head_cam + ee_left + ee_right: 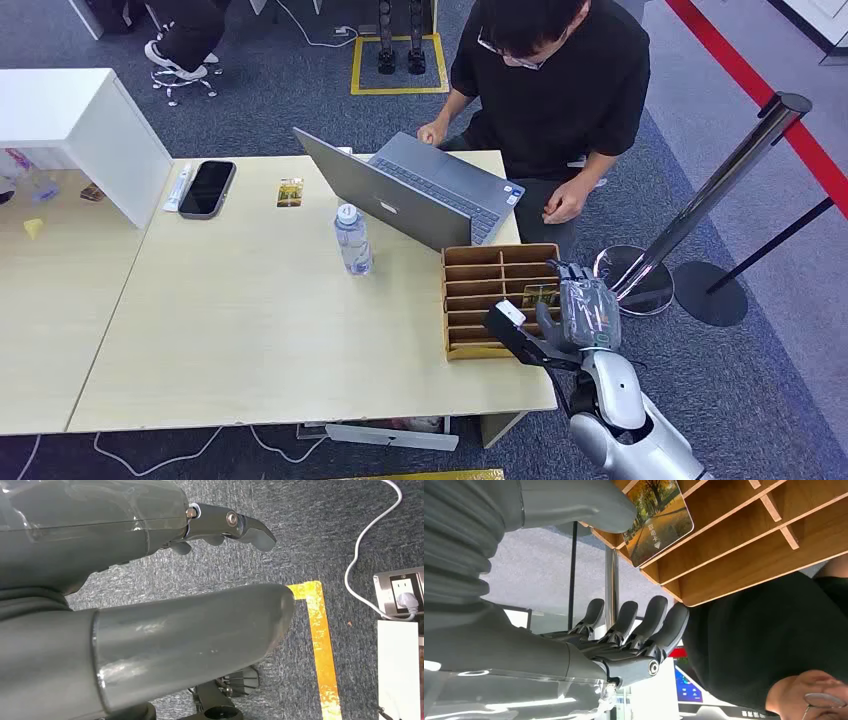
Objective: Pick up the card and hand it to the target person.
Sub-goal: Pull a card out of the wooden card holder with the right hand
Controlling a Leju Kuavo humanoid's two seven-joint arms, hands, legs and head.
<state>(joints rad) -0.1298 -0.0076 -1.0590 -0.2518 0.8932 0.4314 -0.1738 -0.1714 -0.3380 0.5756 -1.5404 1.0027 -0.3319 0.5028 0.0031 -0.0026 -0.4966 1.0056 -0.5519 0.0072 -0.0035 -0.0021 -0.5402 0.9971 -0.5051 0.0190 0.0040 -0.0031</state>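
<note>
A card printed with an autumn tree scene stands in a slot of the wooden rack. In the head view the same card shows at the rack's right end, on the table's right edge. My right hand hovers just right of it, holding nothing. Its thumb lies close beside the card and its fingers stretch out apart from the rack. My left hand hangs over the carpet with nothing in it. A person in a black shirt sits across the table.
An open laptop stands before the person, with a water bottle beside it. A phone and a second small card lie farther left. A white box stands at the left. A stanchion post rises right of the table.
</note>
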